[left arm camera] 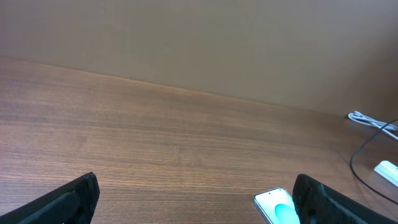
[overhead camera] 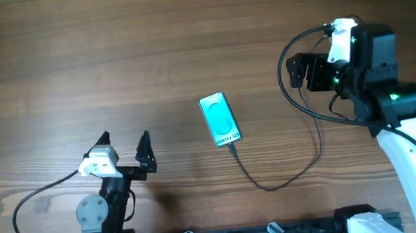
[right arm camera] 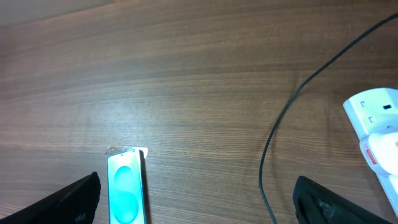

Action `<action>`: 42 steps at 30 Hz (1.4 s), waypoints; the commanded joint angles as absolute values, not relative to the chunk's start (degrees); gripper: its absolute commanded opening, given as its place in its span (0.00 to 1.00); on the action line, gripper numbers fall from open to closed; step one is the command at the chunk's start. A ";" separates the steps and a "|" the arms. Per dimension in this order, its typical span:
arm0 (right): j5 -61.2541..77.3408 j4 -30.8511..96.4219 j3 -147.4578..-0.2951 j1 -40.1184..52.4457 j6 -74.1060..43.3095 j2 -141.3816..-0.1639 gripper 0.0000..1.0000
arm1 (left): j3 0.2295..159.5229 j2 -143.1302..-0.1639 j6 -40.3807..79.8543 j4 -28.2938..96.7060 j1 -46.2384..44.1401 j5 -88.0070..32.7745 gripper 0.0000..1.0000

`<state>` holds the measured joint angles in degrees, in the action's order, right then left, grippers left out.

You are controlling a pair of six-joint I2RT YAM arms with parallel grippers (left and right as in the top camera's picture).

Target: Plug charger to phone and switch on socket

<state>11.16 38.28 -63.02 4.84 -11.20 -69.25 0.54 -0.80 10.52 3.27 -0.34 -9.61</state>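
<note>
Looking down on this one, both the left claw (overhead camera: 125, 148) and the right claw (overhead camera: 304, 73) are spread wide open, holding nothing. The phone (overhead camera: 219, 119) lies mid-tabletop (overhead camera: 75, 60) between the arms. Its long axis points away from the robot, slightly tilted, with the white text band at the near end. The charger (overhead camera: 273, 188) runs right up to that near end, but I can't tell if the plug is actually seated. Both claws look about equally far from the phone. The socket (right arm camera: 376, 121) sits near the right claw, so I'd guess that arm takes the switch.
</note>
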 commanded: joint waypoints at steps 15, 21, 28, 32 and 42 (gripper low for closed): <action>17.12 -24.25 -13.41 4.93 -5.96 -50.02 1.00 | 0.32 -0.16 9.41 3.68 -0.54 -8.69 1.00; 13.63 -25.15 -3.16 4.93 -6.02 -41.43 1.00 | 0.32 -0.16 9.41 3.68 -0.54 -8.69 1.00; 12.91 -11.62 -0.30 4.91 -5.80 -30.28 1.00 | 0.32 -0.16 9.41 3.68 -0.54 -8.69 1.00; 12.88 -0.80 -0.30 4.93 -4.89 -19.11 1.00 | 0.32 -0.16 9.41 3.68 -0.54 -8.69 1.00; 12.45 -0.80 -0.30 4.93 1.37 -0.21 1.00 | 0.32 -0.16 9.41 3.68 -0.54 -8.69 1.00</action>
<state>13.43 -0.62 -0.36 4.84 -2.22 -4.47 0.56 -0.73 10.52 3.29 -0.34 -9.21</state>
